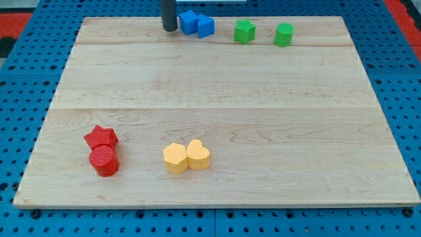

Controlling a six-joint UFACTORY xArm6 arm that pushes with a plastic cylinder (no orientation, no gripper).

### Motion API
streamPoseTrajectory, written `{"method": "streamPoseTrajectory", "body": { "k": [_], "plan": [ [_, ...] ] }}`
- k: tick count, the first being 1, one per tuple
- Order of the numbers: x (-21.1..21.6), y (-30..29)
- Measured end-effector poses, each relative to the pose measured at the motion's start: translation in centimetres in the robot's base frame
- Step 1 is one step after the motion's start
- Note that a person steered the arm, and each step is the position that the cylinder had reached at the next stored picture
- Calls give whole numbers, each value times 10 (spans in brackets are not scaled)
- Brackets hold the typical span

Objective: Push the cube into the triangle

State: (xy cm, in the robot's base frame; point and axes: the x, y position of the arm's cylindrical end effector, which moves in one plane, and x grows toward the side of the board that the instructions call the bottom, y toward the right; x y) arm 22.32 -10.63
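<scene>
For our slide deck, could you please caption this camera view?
My tip sits just left of the blue cube, which touches the blue triangle near the view's top.

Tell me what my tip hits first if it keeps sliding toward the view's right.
My tip sits just left of the blue cube, so it likely meets that first; the blue triangle lies right behind it, seemingly touching.

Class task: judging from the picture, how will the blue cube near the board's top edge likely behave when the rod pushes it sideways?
The blue cube block sits flat on the smooth wooden board, so it will probably slide, not roll. It looks squat and therefore unlikely to tip. My tip is just at its left and the blue triangle block touches its right, so both would likely move together.
</scene>
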Motion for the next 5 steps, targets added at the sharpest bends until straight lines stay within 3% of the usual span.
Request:
{"method": "streamPoseTrajectory", "body": {
  "k": [1,3,5],
  "plan": [
    [-20,-43],
    [-32,-42],
    [-17,57]
  ]
}}
